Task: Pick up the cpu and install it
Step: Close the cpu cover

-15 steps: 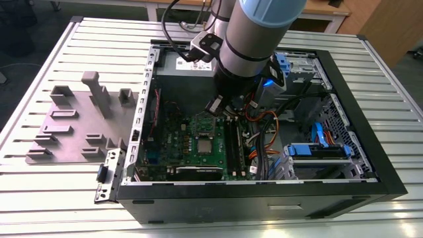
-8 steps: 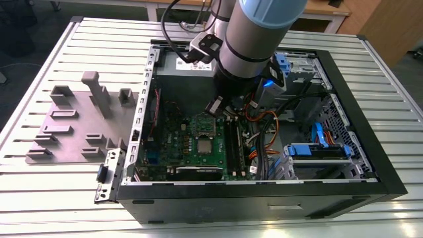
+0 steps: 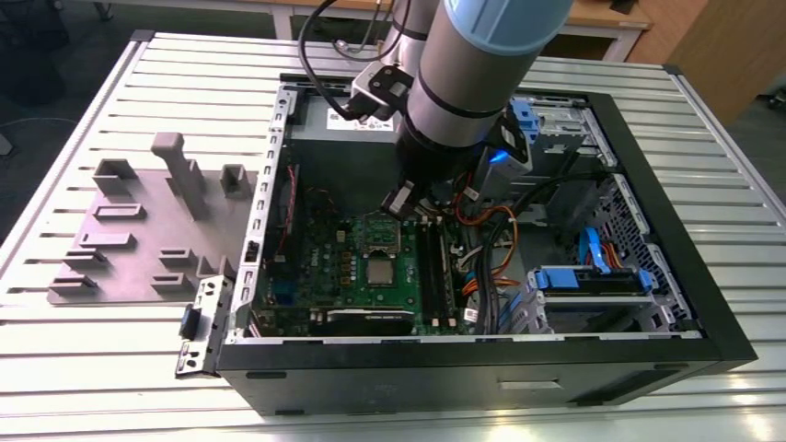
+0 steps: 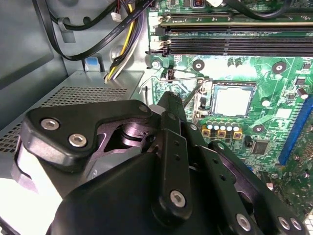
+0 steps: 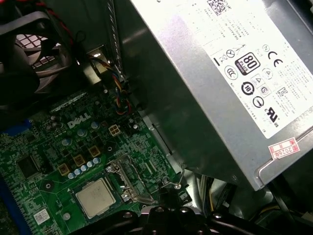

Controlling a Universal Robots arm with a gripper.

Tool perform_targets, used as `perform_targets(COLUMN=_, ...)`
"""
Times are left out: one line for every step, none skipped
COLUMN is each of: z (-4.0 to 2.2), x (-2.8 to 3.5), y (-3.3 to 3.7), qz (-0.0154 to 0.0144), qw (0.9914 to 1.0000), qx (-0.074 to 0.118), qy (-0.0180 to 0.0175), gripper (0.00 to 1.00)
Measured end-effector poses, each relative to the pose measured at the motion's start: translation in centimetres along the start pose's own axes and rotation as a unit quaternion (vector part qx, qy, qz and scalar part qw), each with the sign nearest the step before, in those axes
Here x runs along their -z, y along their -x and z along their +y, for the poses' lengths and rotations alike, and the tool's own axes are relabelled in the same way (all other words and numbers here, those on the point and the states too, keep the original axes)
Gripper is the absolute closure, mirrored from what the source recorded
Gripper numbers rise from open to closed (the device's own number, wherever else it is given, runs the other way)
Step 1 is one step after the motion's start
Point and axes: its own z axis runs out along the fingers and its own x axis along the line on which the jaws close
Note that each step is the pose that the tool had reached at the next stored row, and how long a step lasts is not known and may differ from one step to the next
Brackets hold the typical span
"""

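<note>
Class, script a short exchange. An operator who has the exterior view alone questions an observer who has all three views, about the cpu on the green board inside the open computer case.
Operator: My exterior view leaves this unclear. Is the cpu in the gripper?
Observer: No. In the second wrist view the cpu lies flat in its socket, apart from the gripper.
Operator: Is anything covering it?
Observer: No. In the second wrist view the socket bracket stands raised beside the cpu, on the gripper's side, and the metal lid is bare.
</note>
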Motion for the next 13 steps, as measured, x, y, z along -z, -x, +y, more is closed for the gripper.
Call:
perform_targets(z=0.0, x=0.0, y=-0.01, qz=0.0, qw=1.0, qx=0.0, qy=0.0, gripper=0.89)
perform_targets(z=-0.01, x=0.0, y=-0.01, qz=0.0, qw=1.0, qx=0.0, qy=0.0, gripper=0.89)
perform_targets(z=-0.01, x=0.01, y=-0.01, qz=0.0, qw=1.0, qx=0.0, qy=0.0, gripper=0.89)
perform_targets(z=-0.01, x=0.0, y=-0.02, qz=0.0, qw=1.0, qx=0.0, qy=0.0, gripper=0.89)
perform_targets(z=-0.01, x=0.0, y=-0.02, qz=0.0, qw=1.0, qx=0.0, qy=0.0, gripper=0.89)
perform_targets(z=-0.08, x=0.03, y=-0.12, qz=0.0, qw=1.0, qx=0.0, qy=0.0, gripper=0.89)
perform_targets(z=-0.14, x=0.05, y=-0.22, qz=0.0, qw=1.0, qx=0.0, qy=0.0, gripper=0.89)
perform_targets(z=-0.15, x=0.05, y=-0.23, qz=0.0, qw=1.0, qx=0.0, qy=0.0, gripper=0.89)
perform_targets(z=-0.16, x=0.06, y=-0.24, qz=0.0, qw=1.0, qx=0.0, qy=0.0, gripper=0.89)
perform_targets(z=-0.17, x=0.06, y=-0.27, qz=0.0, qw=1.0, qx=0.0, qy=0.0, gripper=0.89)
perform_targets(z=-0.18, x=0.07, y=-0.28, qz=0.0, qw=1.0, qx=0.0, qy=0.0, gripper=0.89)
perform_targets(z=-0.2, x=0.07, y=-0.31, qz=0.0, qw=1.0, qx=0.0, qy=0.0, gripper=0.89)
perform_targets(z=-0.21, x=0.07, y=-0.32, qz=0.0, qw=1.0, qx=0.0, qy=0.0, gripper=0.89)
